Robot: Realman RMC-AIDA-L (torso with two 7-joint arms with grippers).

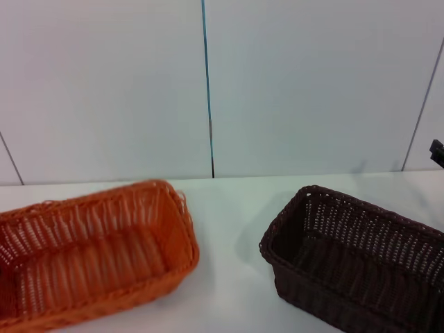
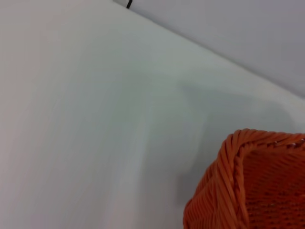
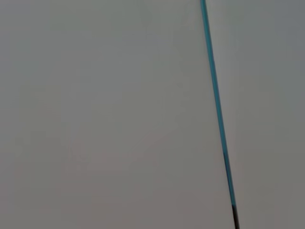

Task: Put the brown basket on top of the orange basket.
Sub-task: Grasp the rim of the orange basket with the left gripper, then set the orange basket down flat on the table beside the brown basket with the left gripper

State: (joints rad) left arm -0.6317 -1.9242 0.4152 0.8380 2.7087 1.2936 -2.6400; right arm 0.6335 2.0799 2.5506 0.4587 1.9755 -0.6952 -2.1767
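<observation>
My left gripper holds the orange basket [image 1: 90,257] at the left in the head view, open side up. One of its corners [image 2: 248,186] also shows in the left wrist view. The brown basket [image 1: 357,260] stands on the table at the right, upright, about a hand's width from the orange one. A small dark part of my right gripper [image 1: 437,152] pokes in at the right edge, above and behind the brown basket and touching nothing. My left gripper is out of sight. The right wrist view holds only the wall.
The white table [image 1: 229,229] runs back to a pale wall with a thin blue-black seam [image 1: 208,90]. A bare strip of table separates the two baskets.
</observation>
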